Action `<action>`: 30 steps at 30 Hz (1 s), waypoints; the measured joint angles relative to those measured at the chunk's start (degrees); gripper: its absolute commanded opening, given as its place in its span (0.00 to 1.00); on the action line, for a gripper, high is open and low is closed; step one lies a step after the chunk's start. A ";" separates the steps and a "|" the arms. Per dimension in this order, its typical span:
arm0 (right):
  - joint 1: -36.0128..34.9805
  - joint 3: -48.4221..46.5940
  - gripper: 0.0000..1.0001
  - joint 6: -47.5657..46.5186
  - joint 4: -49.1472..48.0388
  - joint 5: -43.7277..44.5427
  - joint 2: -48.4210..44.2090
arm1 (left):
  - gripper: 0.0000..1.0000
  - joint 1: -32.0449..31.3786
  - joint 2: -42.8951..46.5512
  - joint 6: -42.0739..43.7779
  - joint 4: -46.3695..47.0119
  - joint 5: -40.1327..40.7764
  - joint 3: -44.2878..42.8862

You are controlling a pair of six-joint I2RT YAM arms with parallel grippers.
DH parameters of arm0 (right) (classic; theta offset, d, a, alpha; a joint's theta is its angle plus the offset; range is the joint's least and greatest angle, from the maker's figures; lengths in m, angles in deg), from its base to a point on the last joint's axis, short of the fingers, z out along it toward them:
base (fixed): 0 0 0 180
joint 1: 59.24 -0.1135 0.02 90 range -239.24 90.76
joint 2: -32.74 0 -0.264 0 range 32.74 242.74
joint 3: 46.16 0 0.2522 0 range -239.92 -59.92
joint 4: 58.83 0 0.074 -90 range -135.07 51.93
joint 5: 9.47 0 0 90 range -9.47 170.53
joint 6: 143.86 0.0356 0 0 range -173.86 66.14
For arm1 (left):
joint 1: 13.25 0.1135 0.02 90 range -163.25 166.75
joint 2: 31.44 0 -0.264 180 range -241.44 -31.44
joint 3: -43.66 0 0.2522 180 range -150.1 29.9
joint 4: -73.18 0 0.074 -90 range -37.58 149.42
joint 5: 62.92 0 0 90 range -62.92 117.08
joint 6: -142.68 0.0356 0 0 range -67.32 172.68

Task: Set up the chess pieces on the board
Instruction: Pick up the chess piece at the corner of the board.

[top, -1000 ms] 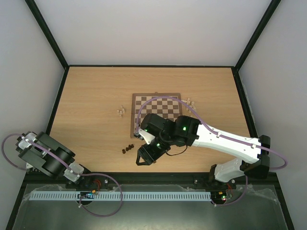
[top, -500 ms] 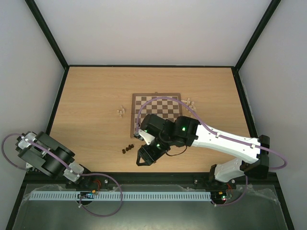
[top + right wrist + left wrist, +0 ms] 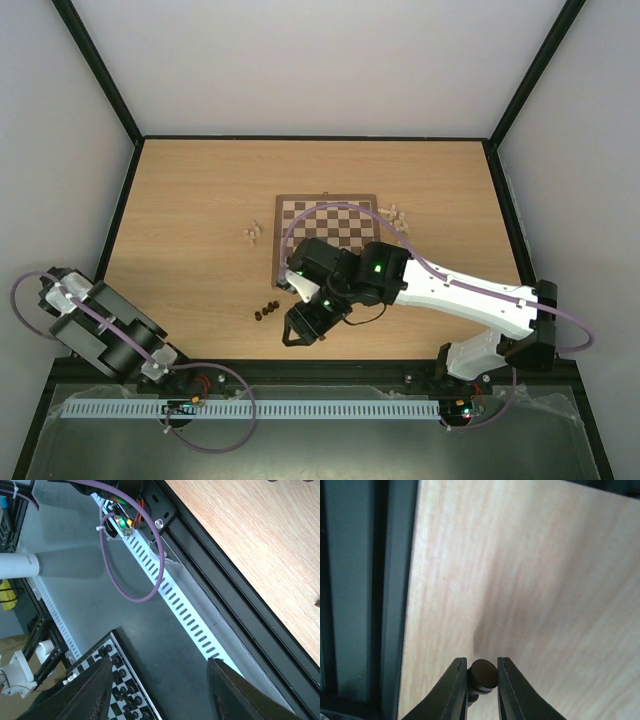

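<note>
Chess pieces [image 3: 267, 310], the dark ones, cluster on the desk [image 3: 190, 220] just off the board's [image 3: 335, 212] near-left corner. Pale pieces [image 3: 252, 234] stand left of the board, with more by its far-right side. My right arm [image 3: 450, 290] hides the board's near part. My right tool [image 3: 293, 335], spread and empty, hangs just right of the dark cluster. My left tool [image 3: 481, 662], well apart at the desk's near-left edge, pinches a dark round thing [image 3: 484, 674]. It is a chessman.

Checkered board [image 3: 335, 228] lying mid-bench, pale pieces [image 3: 252, 235] clustering beside its left edge, more pale pieces [image 3: 397, 213] by its far-right corner, dark pieces [image 3: 266, 311] grouping off its near-left corner, one dark piece [image 3: 484, 673] sitting pinched in the left gripper [image 3: 482, 666]
</note>
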 measured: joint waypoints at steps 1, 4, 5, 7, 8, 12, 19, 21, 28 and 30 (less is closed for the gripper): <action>0.00 -0.33 0.52 -0.09 0.02 0.02 0.39 | 0.08 -0.70 0.42 -0.04 -0.02 -0.61 -0.02; 0.35 -1.73 0.52 -0.26 0.00 -0.04 1.49 | 0.08 -3.54 1.53 -0.74 -0.44 -2.47 -0.66; 0.74 -2.23 0.52 -0.33 -0.04 -0.13 1.75 | 0.08 -4.76 1.90 -1.18 -0.50 -3.06 -1.05; 1.68 -2.64 0.52 -0.46 -0.42 -0.48 1.90 | 0.08 -7.63 2.75 -2.34 -0.46 -4.57 -1.95; 2.47 -2.64 0.52 -0.52 -0.79 -0.74 1.90 | 0.08 -8.98 3.23 -2.99 -0.46 -5.33 -2.34; 6.84 -2.64 0.52 0.07 -3.82 -3.19 2.49 | 0.08 -14.58 4.42 -6.38 -0.98 -8.44 -4.04; 14.95 -2.62 0.53 7.15 -17.86 -9.46 7.76 | 0.08 -23.93 5.60 -13.84 -4.37 -13.62 -10.10; 16.06 -2.40 0.53 9.51 -23.32 -9.35 9.94 | 0.08 -25.59 5.60 -15.17 -5.42 -14.95 -12.11; 16.13 0.90 0.52 13.09 -40.46 -5.99 15.65 | 0.08 -27.34 5.44 -17.55 -9.62 -18.56 -18.53; 16.09 1.95 0.51 13.53 -44.74 -4.98 17.70 | 0.08 -27.80 5.25 -17.94 -10.60 -19.56 -19.67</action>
